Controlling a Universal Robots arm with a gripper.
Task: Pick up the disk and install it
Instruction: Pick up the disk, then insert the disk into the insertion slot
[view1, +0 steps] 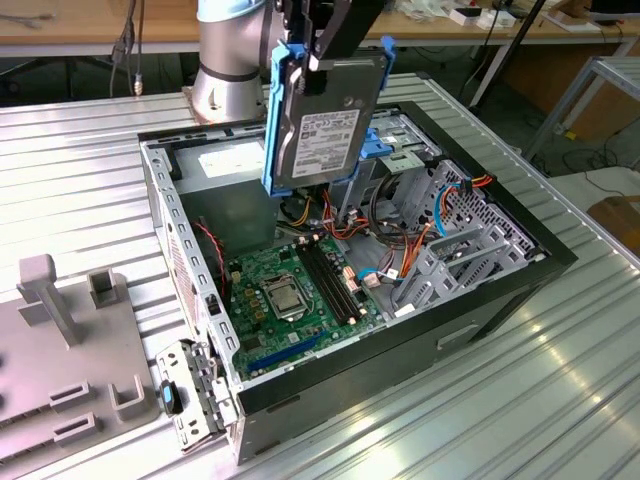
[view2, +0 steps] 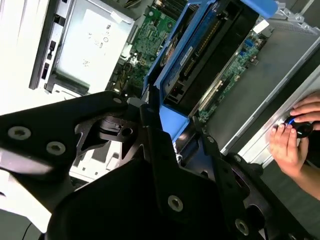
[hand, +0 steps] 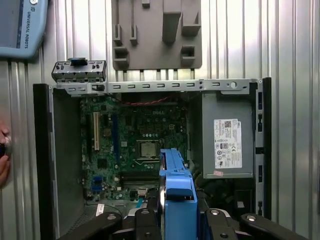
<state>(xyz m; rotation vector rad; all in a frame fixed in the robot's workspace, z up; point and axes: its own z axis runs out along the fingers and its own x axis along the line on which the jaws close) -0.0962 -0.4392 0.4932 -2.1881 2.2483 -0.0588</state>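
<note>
Disk (view1: 325, 130) hangs clamped in claw (view1: 322, 55) above open computer case (view1: 480, 312).

An open computer case (view1: 400, 375) lies on the table (view1: 560, 400), in the middle of the exterior view. In it, the motherboard (view1: 290, 290) lies flat on the bottom. The power-supply box (view1: 225, 165) sits in the far corner toward the exterior view's left, and the drive bay (view1: 455, 250) stands at that view's right. The disk (view1: 325, 125) hangs on edge above the case's far part, clamped at its top in the gripper (view1: 315, 50). A fixture plate (view1: 60, 360) lies on the table at the exterior view's left. A person's hand (view2: 290, 142) is near the case's outer wall.
</note>
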